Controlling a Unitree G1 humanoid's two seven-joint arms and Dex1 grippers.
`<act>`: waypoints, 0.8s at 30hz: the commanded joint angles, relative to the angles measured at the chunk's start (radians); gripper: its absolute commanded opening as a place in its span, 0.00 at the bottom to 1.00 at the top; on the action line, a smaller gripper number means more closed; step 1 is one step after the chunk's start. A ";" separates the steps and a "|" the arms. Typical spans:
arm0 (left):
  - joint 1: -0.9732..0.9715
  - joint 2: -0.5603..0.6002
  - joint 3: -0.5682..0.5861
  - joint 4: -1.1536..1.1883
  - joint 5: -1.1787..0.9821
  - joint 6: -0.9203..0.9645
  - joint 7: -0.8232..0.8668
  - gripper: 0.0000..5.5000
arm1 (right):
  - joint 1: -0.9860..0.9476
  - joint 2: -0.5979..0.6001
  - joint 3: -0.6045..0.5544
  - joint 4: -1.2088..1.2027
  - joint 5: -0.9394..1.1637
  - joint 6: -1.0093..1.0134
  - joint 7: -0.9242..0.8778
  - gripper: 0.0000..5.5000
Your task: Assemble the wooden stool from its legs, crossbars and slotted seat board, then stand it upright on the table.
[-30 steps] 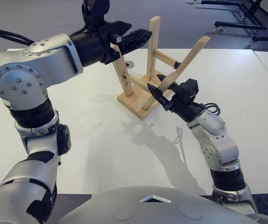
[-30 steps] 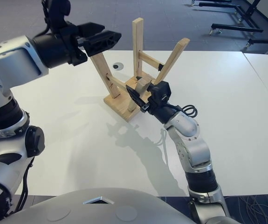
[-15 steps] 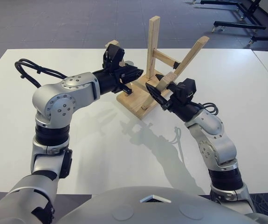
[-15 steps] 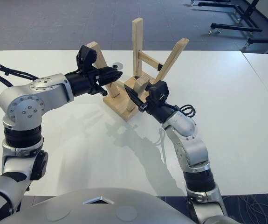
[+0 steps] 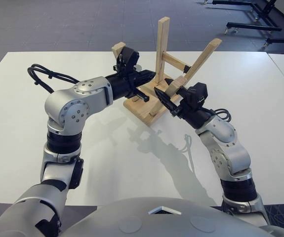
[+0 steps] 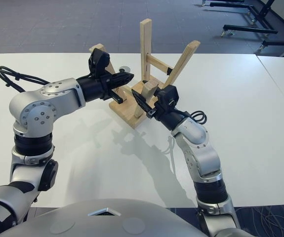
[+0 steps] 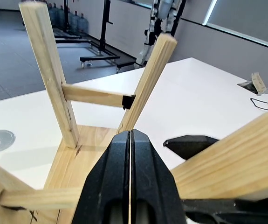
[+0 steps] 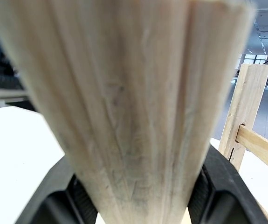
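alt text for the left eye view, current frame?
An upside-down wooden stool rests seat-down on a white table, legs up. The right gripper is shut on a near leg; the left gripper, shut, sits between the legs.

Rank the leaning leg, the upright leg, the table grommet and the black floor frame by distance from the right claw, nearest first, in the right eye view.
1. leaning leg: gripped in the right claw.
2. upright leg: just behind the claw.
3. table grommet: farther back, toward the left.
4. black floor frame: on the floor, far back right.
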 commanded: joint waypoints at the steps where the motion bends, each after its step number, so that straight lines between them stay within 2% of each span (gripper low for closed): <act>1: -0.087 -0.018 0.041 -0.005 0.000 0.010 0.012 0.01 | 0.028 0.002 0.017 0.025 0.001 0.056 0.005 0.37; 6: -0.065 -0.003 0.027 -0.007 0.020 0.002 -0.009 0.01 | 0.029 0.007 0.021 0.025 0.000 0.055 0.005 0.37; 12: 0.203 0.079 -0.109 0.078 0.152 -0.138 -0.115 0.01 | 0.024 0.010 0.027 0.027 0.001 0.058 0.013 0.37; 16: 0.276 0.101 -0.187 0.168 0.251 -0.251 -0.160 0.01 | 0.019 0.010 0.026 0.030 0.006 0.061 0.020 0.37; 24: 0.199 0.051 -0.086 0.085 0.197 -0.188 -0.162 0.01 | 0.022 0.012 0.023 0.031 0.002 0.068 0.018 0.37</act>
